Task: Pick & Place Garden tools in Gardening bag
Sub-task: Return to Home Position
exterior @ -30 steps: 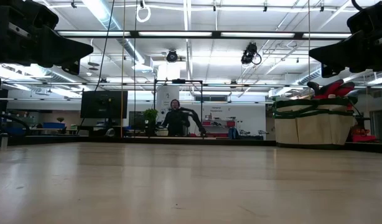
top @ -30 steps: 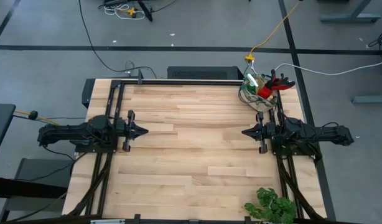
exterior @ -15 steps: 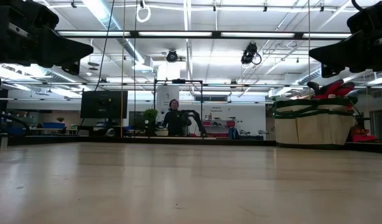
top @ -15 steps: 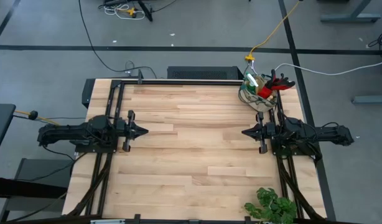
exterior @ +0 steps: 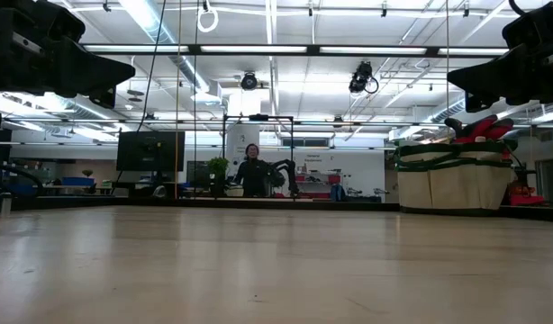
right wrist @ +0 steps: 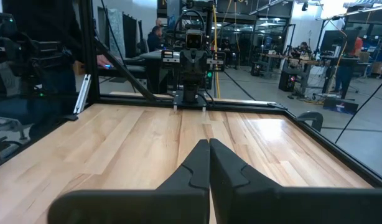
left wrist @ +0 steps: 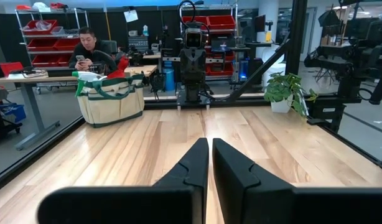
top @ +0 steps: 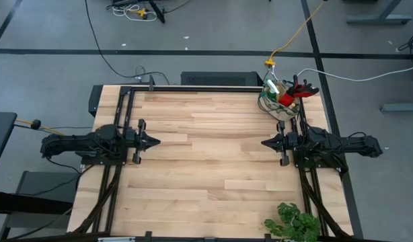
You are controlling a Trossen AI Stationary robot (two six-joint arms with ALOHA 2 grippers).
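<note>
**Nothing stirred on the table; arms parked, bag packed**

Nothing on the table had shifted over the last second. Only a person (exterior: 251, 171) far off in the room had changed the pose of an arm.

The left gripper (top: 153, 142) hung by the table's left edge and the right gripper (top: 266, 143) by its right edge, facing each other well apart. Each had its fingers drawn together and held nothing. That suggested the return to rest was finished or nearly so.

The pale wooden table (top: 206, 168) showed no loose tools between them. A plant (top: 294, 220) sat at the near right corner. The bag (top: 277, 101) stood upright at the far right corner, with a red glove (top: 287, 97) and other tools poking above its rim, so the packing looked done.

Beyond lay grey floor, cables, shelving and ceiling strip lights.
</note>
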